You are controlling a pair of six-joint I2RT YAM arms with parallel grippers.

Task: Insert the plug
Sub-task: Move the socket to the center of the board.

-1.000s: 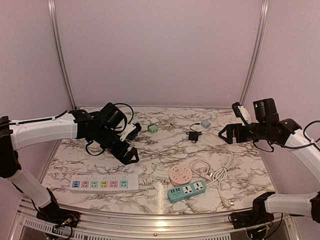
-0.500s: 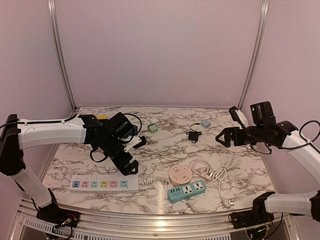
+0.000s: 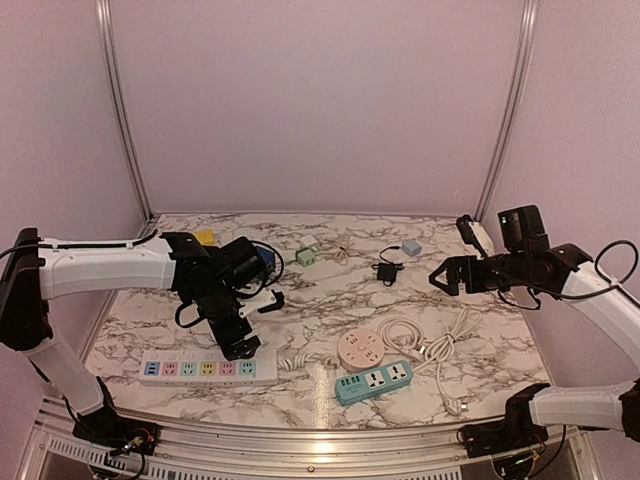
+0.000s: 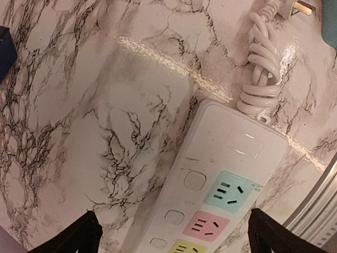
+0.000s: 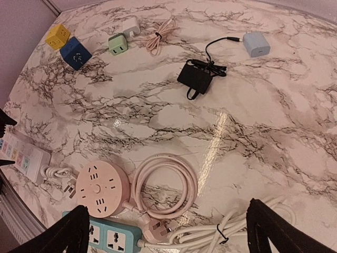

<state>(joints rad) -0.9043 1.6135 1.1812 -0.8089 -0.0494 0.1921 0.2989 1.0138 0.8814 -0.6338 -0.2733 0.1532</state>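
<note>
A white power strip (image 3: 208,368) with coloured sockets lies at the near left. In the left wrist view its teal (image 4: 231,193) and pink (image 4: 206,227) sockets are empty. My left gripper (image 3: 243,345) hovers open and empty just above the strip's right end (image 4: 174,237). The strip's bundled white cord (image 4: 260,79) ends in a plug (image 4: 295,6). A pink round socket (image 5: 98,188), a teal strip (image 5: 113,240) and a pink plug (image 5: 158,229) lie mid-table. My right gripper (image 3: 447,277) is open and empty, high above them (image 5: 168,229).
A pink coiled cable (image 5: 163,184) and a white cable bundle (image 3: 440,345) lie right of centre. A black adapter (image 5: 195,76), a light blue charger (image 5: 256,44), and green (image 5: 118,44), blue (image 5: 75,52) and yellow (image 5: 57,36) cubes sit at the back. The table's near metal edge (image 4: 316,200) is beside the strip.
My left gripper has moved toward the near edge and down, from mid-left of the table to over the white strip's right end. My right gripper has shifted slightly left.
</note>
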